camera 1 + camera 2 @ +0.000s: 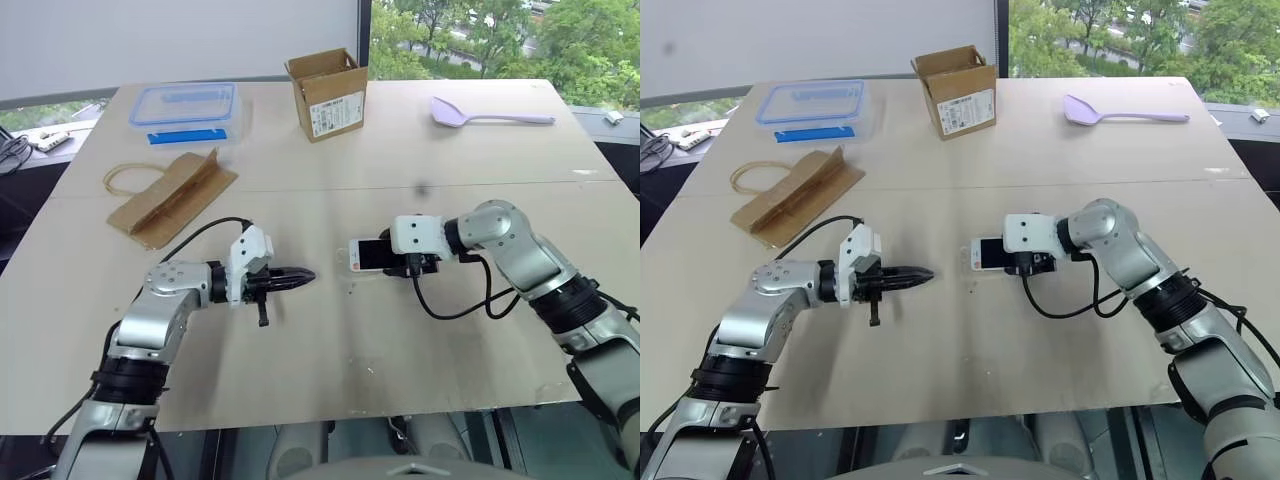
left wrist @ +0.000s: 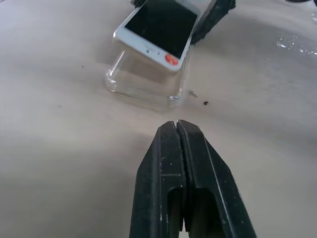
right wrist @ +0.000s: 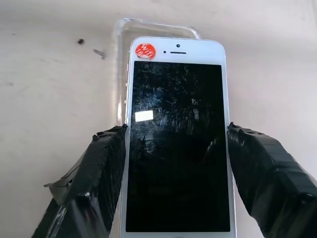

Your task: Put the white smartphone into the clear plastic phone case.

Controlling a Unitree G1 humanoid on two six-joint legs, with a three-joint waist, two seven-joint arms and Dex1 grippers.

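Left hand (image 2: 177, 124) pinched closed, right hand (image 3: 176, 136) gripping white smartphone (image 3: 177, 134) over clear plastic phone case (image 2: 143, 84)

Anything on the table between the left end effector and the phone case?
Only bare table between the shut left end effector and the clear plastic phone case, save tiny dark specks beside the case, seen in the left wrist view.

1. Right gripper (image 1: 400, 262) holds the white smartphone (image 1: 368, 255) near the table (image 1: 330, 330) middle.
2. Left gripper (image 1: 296, 277), fingers together, points at it, well apart.
3. Far edge: cardboard box (image 1: 327, 94), lilac spatula (image 1: 487, 115), blue-lidded container (image 1: 186, 108).
4. Left edge: brown paper bag (image 1: 170, 195).
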